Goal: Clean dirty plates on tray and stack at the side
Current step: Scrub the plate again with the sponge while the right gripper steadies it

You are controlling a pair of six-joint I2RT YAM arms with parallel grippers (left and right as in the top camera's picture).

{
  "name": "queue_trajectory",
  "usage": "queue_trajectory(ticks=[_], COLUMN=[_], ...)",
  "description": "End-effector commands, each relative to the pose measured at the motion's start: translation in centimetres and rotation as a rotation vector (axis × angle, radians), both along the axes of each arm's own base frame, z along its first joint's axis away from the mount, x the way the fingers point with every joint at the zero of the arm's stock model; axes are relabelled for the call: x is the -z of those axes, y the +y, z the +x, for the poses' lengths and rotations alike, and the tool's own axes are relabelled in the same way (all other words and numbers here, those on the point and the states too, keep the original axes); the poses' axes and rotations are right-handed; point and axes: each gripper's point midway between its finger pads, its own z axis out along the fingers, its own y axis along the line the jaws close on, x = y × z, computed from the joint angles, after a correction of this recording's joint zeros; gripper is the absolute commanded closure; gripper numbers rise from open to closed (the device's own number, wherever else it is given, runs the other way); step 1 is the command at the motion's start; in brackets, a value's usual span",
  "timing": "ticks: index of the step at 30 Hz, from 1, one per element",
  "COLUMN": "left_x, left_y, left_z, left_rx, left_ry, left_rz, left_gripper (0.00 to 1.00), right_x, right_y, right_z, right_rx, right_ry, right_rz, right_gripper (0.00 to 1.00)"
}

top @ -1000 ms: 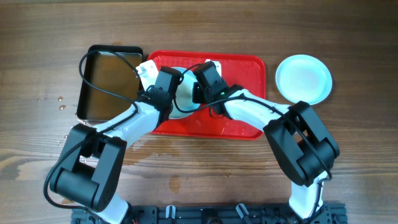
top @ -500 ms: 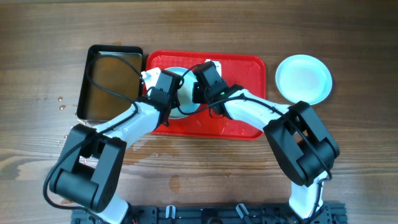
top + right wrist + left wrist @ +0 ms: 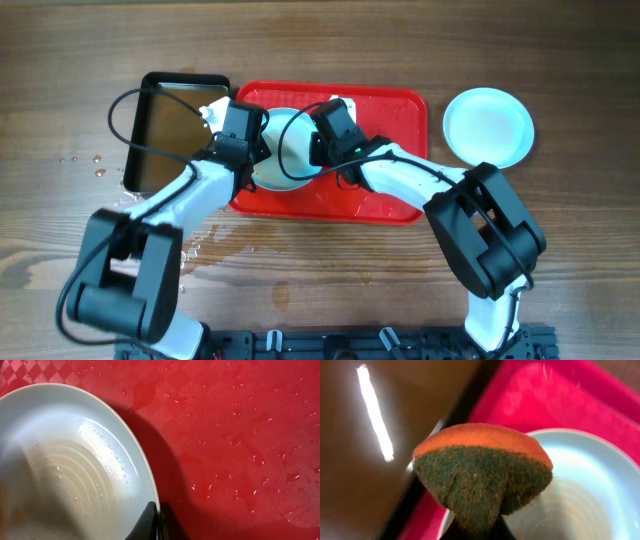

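The left gripper (image 3: 470, 534) clamps an orange-green sponge (image 3: 482, 475) above the tray (image 3: 240, 435) edge, while the low-reaching right gripper (image 3: 156, 520) pinches the rim of the wet, faintly streaked plate (image 3: 65, 460).

The overhead view is evenly lit and sharp, with faint shadows on the tabletop (image 3: 330, 280). In the left wrist view a white glare streak crosses the dark pan (image 3: 350, 485) at 10 o'clock; the sponge (image 3: 480, 480) is soft-focused, the tray (image 3: 545, 395) behind it blurred. In the right wrist view the plate (image 3: 75, 460) throws a dark shadow toward 3 o'clock; its 8 o'clock side smears.
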Motion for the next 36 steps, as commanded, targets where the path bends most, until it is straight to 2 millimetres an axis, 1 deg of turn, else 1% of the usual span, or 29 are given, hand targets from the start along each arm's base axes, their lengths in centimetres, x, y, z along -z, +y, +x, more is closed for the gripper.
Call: queue_trajectory(ticks=[1,3,4,5,8,11,15,17,19,20,23,24,26,28,30,31,32,35,36], left_x=[1.7,2.3,3.6,4.2,4.9,4.3,3.1,2.6,2.2,2.2,2.3,2.3,1.9,0.9,0.1,-0.8,-1.7,-3.7,-5.2], left_y=[-2.8,-3.4,-3.5,-3.5,-3.8,-4.5,-6.0,-6.3,-6.3,-6.0,-3.8,-2.3,0.0,3.0,4.4,5.3,5.5,4.9,4.5], left_z=[-0.5,-0.8,-1.9,-2.8,-4.4,-5.5,-7.5,-8.0,-7.9,-7.5,-6.4,-5.8,-5.2,-4.3,-3.8,-3.2,-2.6,-1.3,-0.6], left_rx=[0.081,0.099,0.103,0.092,0.09,0.114,0.161,0.173,0.173,0.164,0.105,0.063,0.002,-0.069,-0.115,-0.15,-0.145,-0.112,-0.116], left_ry=[0.057,0.079,0.139,0.18,0.247,0.283,0.349,0.365,0.352,0.335,0.282,0.254,0.212,0.15,0.107,0.065,0.029,-0.039,-0.086], left_rz=[-0.137,-0.153,-0.146,-0.152,-0.152,-0.181,-0.276,-0.301,-0.298,-0.28,-0.163,-0.082,0.036,0.198,0.278,0.326,0.347,0.341,0.313], left_gripper=[0.96,0.96,0.96,0.96,0.96,0.96,0.96,0.96,0.96,0.96,0.96,0.96,0.96,0.96,0.96,0.96,0.96,0.96,0.96], right_x=[1.7,1.7,1.7,1.7,1.7,1.7,1.7,1.7,1.7,1.7,1.7,1.7,1.7,1.7,1.8,1.8,1.8,1.8,1.8], right_y=[-1.0,-1.0,-1.0,-1.0,-1.0,-1.0,-1.0,-1.0,-1.0,-1.0,-1.0,-1.0,-1.0,-1.0,-1.0,-1.1,-1.1,-1.1,-1.1], right_z=[-0.4,-0.4,-0.4,-0.4,-0.4,-0.4,-0.4,-0.4,-0.4,-0.4,-0.4,-0.4,-0.4,-0.4,-0.5,-0.5,-0.5,-0.6,-0.6], right_rx=[0.022,0.023,0.023,0.022,0.022,0.022,0.023,0.023,0.023,0.022,0.022,0.022,0.022,0.022,0.023,0.022,0.022,0.022,0.023], right_ry=[0.029,0.029,0.029,0.029,0.029,0.03,0.03,0.03,0.03,0.03,0.03,0.03,0.03,0.03,0.031,0.033,0.036,0.037,0.037], right_rz=[-0.043,-0.042,-0.042,-0.043,-0.042,-0.043,-0.042,-0.042,-0.042,-0.043,-0.043,-0.043,-0.043,-0.043,-0.043,-0.045,-0.047,-0.047,-0.048], right_gripper=[0.96,0.96,0.96,0.96,0.96,0.96,0.96,0.96,0.96,0.96,0.96,0.96,0.96,0.96,0.96,0.96,0.96,0.96,0.96])
